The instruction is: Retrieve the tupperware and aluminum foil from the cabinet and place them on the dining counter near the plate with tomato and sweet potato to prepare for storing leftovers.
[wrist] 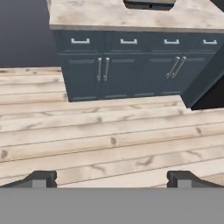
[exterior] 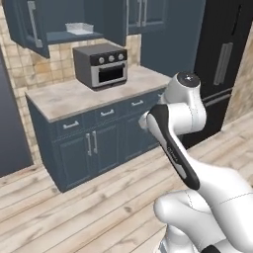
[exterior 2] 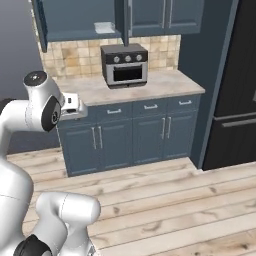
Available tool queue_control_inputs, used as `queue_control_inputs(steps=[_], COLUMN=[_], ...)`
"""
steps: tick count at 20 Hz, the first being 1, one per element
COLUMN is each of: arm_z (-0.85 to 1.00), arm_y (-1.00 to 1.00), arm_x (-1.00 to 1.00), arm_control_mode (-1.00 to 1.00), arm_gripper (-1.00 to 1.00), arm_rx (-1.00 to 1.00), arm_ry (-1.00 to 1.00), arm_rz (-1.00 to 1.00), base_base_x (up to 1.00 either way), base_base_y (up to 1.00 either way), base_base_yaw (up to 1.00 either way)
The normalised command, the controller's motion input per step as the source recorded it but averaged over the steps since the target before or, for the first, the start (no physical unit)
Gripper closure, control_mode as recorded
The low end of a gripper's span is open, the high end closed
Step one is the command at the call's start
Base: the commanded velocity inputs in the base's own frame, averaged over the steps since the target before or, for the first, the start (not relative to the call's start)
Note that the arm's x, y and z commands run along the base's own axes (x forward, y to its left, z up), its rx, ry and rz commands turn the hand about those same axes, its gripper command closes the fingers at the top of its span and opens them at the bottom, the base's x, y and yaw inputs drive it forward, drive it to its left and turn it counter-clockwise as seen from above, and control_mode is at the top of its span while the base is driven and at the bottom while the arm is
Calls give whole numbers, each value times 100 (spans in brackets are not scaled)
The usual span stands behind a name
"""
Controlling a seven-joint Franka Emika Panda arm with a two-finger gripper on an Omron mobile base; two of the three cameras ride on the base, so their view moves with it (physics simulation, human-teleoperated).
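Note:
The tupperware, a pale shallow container, rests on the shelf of the open wall cabinet, whose door is swung to the left. My gripper is open, well short of the cabinet and far below its shelf. It points down over the wooden floor in front of the low cupboards, with nothing between its fingertips. The aluminum foil, the dining counter and the plate are out of view.
A grey toaster oven stands on the tile-backed wall counter under the cabinet. Dark blue drawers and doors run below it. A tall black fridge stands to the right. Wooden floor lies in front.

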Motion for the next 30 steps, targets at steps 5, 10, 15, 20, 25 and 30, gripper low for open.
queue_control_inputs(steps=[5,10,15,20,25,30], arm_z=[0,0,0,0,0,0], arm_y=[0,0,0,0,0,0], arm_x=[0,0,0,0,0,0], arm_control_mode=[100,100,100,100,100,100], arm_gripper=[-100,-100,-100,-100,-100,-100], arm_rx=[0,0,0,0,0,0], arm_ry=[0,0,0,0,0,0], arm_rz=[0,0,0,0,0,0], base_base_x=[100,100,100,98,72,57], base_base_y=[-26,-25,-2,0,-19,-28], base_base_yaw=[6,19,30,23,11,4])
